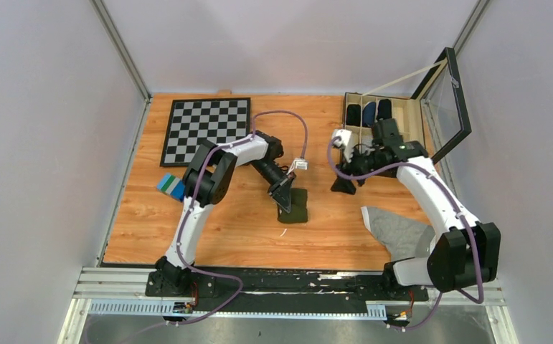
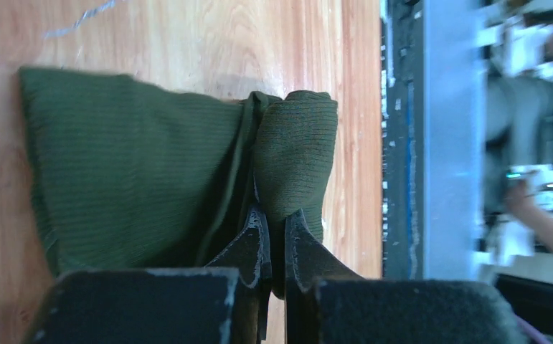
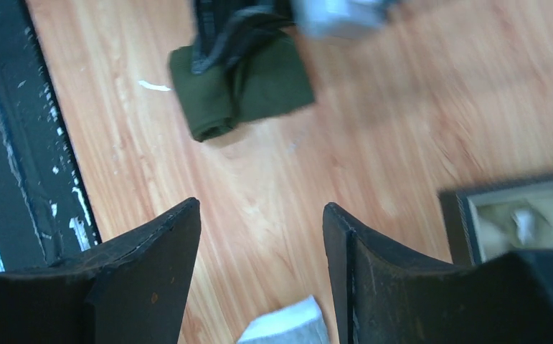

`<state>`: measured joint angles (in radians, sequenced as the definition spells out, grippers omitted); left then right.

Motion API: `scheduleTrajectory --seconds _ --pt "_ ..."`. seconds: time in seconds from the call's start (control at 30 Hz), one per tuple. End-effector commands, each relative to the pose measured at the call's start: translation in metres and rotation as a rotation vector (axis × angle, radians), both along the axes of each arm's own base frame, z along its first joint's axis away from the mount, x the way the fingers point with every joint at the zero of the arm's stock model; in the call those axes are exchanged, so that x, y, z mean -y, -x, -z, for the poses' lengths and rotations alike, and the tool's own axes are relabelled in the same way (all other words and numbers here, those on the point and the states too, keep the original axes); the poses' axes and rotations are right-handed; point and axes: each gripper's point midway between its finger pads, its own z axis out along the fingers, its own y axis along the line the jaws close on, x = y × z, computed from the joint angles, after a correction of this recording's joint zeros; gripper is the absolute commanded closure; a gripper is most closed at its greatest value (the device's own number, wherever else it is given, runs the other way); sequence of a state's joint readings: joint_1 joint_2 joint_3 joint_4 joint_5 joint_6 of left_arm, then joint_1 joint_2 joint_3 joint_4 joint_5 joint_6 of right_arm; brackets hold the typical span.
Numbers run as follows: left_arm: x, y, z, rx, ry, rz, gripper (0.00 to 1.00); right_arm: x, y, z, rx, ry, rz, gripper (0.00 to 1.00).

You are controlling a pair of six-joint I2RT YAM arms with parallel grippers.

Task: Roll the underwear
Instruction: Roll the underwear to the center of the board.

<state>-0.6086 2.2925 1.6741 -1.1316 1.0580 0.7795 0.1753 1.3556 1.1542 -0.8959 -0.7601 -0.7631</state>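
Note:
The dark green underwear (image 1: 300, 206) lies at mid-table, one end rolled up. In the left wrist view the roll (image 2: 296, 147) sits to the right of the flat part (image 2: 130, 172). My left gripper (image 2: 274, 226) is shut on the rolled end, and a fold of fabric runs down between its fingers. It also shows from above (image 1: 285, 193). My right gripper (image 1: 344, 184) hovers to the right of the underwear, apart from it. Its jaws (image 3: 260, 215) stand open over bare wood, and the underwear (image 3: 259, 89) shows beyond them.
A grey garment (image 1: 399, 229) lies near the right arm's base, its corner (image 3: 287, 326) below my right fingers. An open wooden box (image 1: 402, 115) with dark rolls stands at the back right. A chessboard (image 1: 205, 129) and a blue-green block (image 1: 169, 185) sit to the left.

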Motion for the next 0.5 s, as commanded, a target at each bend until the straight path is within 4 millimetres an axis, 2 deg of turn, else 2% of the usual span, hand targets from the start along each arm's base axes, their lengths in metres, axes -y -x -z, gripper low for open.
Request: scheduleTrajectory --seconds 0.0,0.07,0.13,0.2,0.3,0.47 --pt "-0.016 0.021 -0.001 -0.243 -0.042 0.019 0.97 -0.044 0.027 0.026 0.061 0.048 -0.265 0.38" --pt "-0.015 0.022 0.005 -0.268 -0.056 0.008 0.97 -0.061 0.041 0.051 0.044 0.12 -0.363 0.42" --pt "-0.014 0.019 0.011 -0.276 -0.089 -0.021 0.98 -0.084 0.056 0.068 0.057 0.163 -0.461 0.45" --pt "-0.013 0.016 0.016 -0.268 -0.107 -0.043 0.98 -0.098 0.058 0.081 0.089 0.195 -0.496 0.47" --pt "-0.011 0.011 0.023 -0.249 -0.137 -0.084 0.97 -0.119 0.064 0.095 0.143 0.228 -0.543 0.47" --pt "-0.014 0.01 0.032 -0.236 -0.179 -0.104 0.97 -0.135 0.071 0.107 0.175 0.246 -0.572 0.46"
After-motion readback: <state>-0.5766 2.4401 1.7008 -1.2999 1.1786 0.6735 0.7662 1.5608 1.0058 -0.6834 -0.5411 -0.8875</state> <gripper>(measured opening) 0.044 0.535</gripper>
